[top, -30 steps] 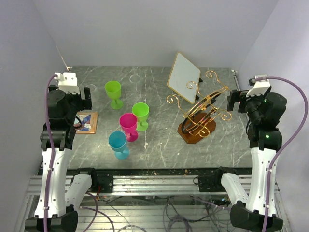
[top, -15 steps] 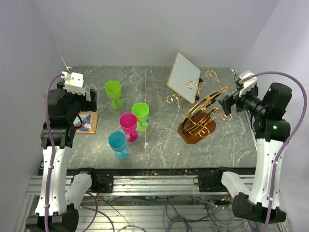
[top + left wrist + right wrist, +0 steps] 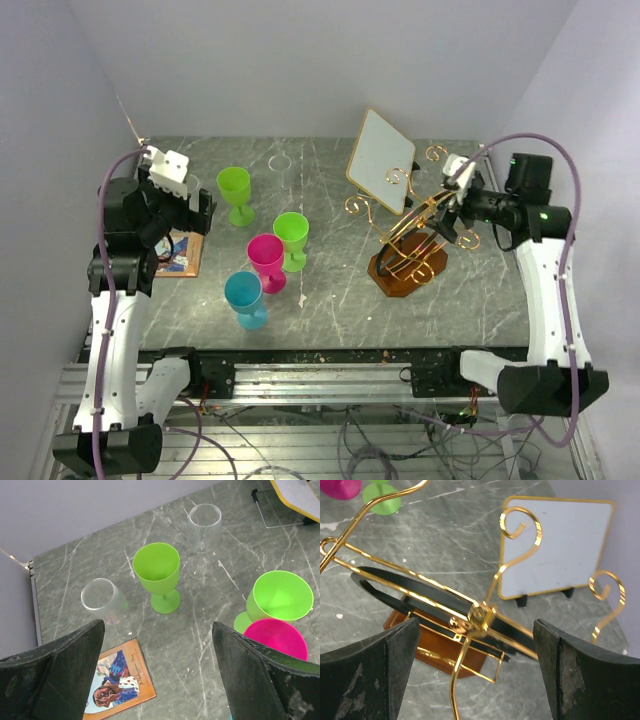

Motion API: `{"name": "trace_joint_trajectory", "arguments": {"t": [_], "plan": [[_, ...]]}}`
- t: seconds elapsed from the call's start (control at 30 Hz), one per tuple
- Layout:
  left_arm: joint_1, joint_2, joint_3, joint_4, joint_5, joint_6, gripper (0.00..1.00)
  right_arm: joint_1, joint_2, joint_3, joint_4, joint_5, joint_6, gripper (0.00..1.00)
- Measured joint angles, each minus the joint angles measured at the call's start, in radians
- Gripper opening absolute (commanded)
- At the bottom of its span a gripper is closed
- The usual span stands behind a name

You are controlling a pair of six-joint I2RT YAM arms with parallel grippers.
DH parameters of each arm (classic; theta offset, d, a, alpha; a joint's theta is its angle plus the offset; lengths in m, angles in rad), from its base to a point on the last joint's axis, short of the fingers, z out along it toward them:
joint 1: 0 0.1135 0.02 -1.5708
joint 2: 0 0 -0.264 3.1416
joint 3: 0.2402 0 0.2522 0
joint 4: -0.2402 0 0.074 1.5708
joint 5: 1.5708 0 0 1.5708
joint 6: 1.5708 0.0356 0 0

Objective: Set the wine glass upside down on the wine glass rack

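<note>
Right hand [image 3: 448, 212] swung in, wine glass rack [image 3: 405, 265] just beneath

Lab test cell — bare walls [image 3: 300, 60], aluminium rail [image 3: 330, 381], loose cables [image 3: 372, 440]

The grey marbled bench [image 3: 330, 300] carries an ornate gold wire rack on a brown wooden base [image 3: 410, 245]. A white gold-edged rectangular panel [image 3: 382, 160] stands just behind the rack. Well left of the rack stand a lime-green plastic goblet [image 3: 235, 190], a second lime-green goblet [image 3: 291, 235], a pink goblet [image 3: 266, 255], a blue goblet [image 3: 244, 295], one clear wine glass [image 3: 204, 525] and another clear wine glass [image 3: 105, 600]. Farthest from the rack lies a flat picture card [image 3: 180, 253].
</note>
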Motion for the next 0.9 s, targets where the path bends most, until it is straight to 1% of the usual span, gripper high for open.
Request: {"name": "trace_joint_trajectory", "arguments": {"t": [0.1, 0.23, 0.3, 0.37, 0.5, 0.6, 0.77, 0.9], "plan": [[0.000, 0.013, 0.002, -0.002, 0.024, 0.011, 0.99, 0.099, 0.060, 0.001, 0.000, 0.059, -0.029, 0.92], [0.000, 0.024, 0.016, -0.005, 0.033, 0.019, 0.99, 0.179, 0.106, 0.001, 0.010, 0.123, -0.046, 0.88], [0.000, 0.024, 0.017, -0.006, 0.038, 0.023, 0.99, 0.201, 0.123, 0.004, 0.018, 0.149, -0.051, 0.83], [0.000, 0.026, 0.017, -0.008, 0.041, 0.024, 0.99, 0.214, 0.137, 0.009, 0.021, 0.168, -0.057, 0.76], [0.000, 0.032, 0.017, -0.008, 0.047, 0.026, 0.99, 0.231, 0.145, 0.008, 0.048, 0.194, -0.048, 0.66], [0.000, 0.037, 0.017, -0.008, 0.050, 0.026, 0.99, 0.240, 0.130, -0.024, 0.111, 0.206, -0.005, 0.62], [0.000, 0.045, 0.017, -0.007, 0.050, 0.026, 0.99, 0.262, 0.070, -0.124, 0.264, 0.231, 0.078, 0.53], [0.000, 0.052, 0.017, -0.007, 0.049, 0.025, 0.99, 0.285, 0.042, -0.185, 0.383, 0.273, 0.153, 0.49]]}}
